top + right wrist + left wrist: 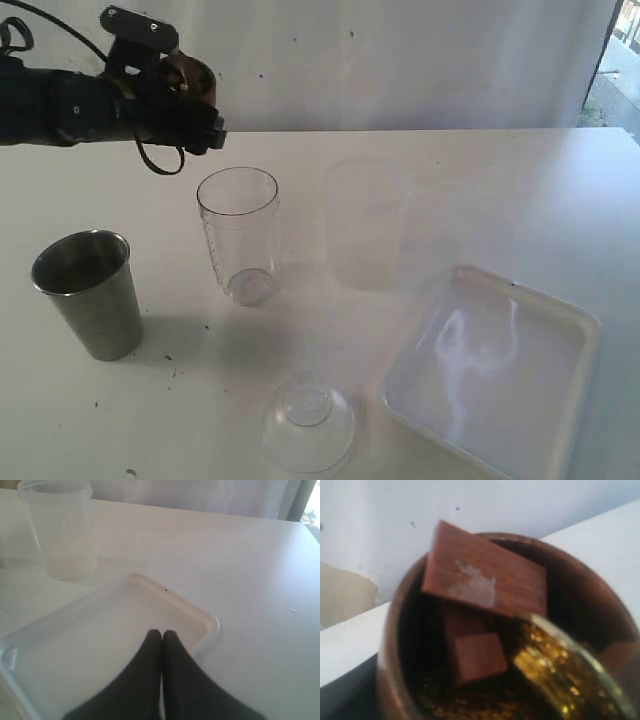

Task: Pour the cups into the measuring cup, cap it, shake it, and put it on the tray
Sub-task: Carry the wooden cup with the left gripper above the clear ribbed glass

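Holding the wooden cup (192, 72) aloft, up beside the measuring cup (238, 235), the left gripper (172, 85) is clamped around it, apparently ready to pour. The right gripper (161, 636), fingers together, hovers short of the tray (200, 612), away from the pour.

Steel tumbler (88, 295), measuring cup (240, 235), frosted cup (367, 225) stand upright; wooden cup (190, 75) aloft.

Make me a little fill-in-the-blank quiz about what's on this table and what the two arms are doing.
1. Inside the wooden cup, held up by the left gripper, lie brown squares and glitter coloured ____.
2. In the exterior view the steel tumbler stands ____ of the measuring cup.
3. The right gripper hovers short of the tray with jaws ____.
Missing words: gold, left, shut.
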